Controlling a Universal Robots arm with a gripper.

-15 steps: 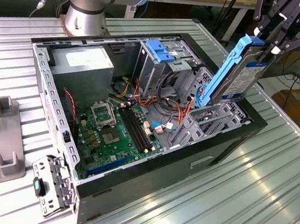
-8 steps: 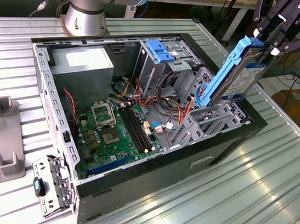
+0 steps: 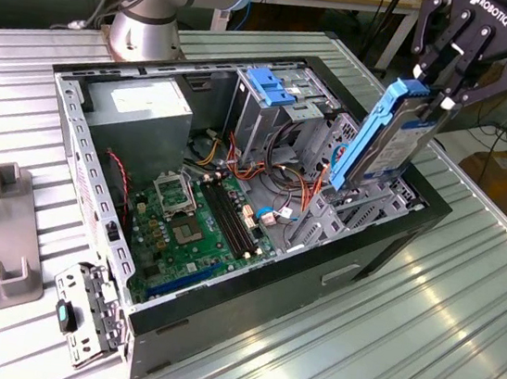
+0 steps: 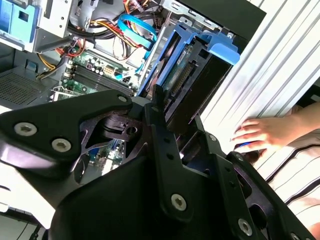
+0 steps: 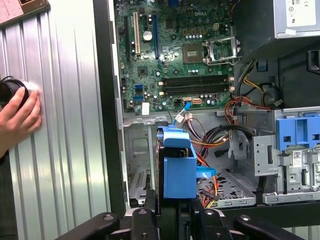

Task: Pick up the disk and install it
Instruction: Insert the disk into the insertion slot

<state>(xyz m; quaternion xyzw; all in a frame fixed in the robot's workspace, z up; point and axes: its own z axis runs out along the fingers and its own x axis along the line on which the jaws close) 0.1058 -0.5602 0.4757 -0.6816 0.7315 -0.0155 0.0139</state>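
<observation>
- Nearest, the gripper [image 3: 441, 95], clamped on the disk [image 3: 378, 145] at its upper end.
- Long axis steep, near upright; lower end dipping into the open computer case [image 3: 247, 312], among grey drive brackets.

The disk [image 3: 383, 141] is a flat, silver-grey slab framed by bright blue plastic rails, with a blue tab at its upper end. It stands steeply on edge, tilted with its top leaning towards the exterior view's right. The jaws of the gripper [image 3: 438, 89] are closed on its upper end. Its lower end reaches down into the open computer case [image 3: 371, 252], at the grey drive cage [image 3: 339, 218] near the case's end on the exterior view's right; whether it touches the cage cannot be told. In the second wrist view the disk [image 4: 200, 92] shows a dark side and a greenish board face between the rails. In the first wrist view the disk [image 5: 179, 167] is seen end-on, mostly blue.
</observation>
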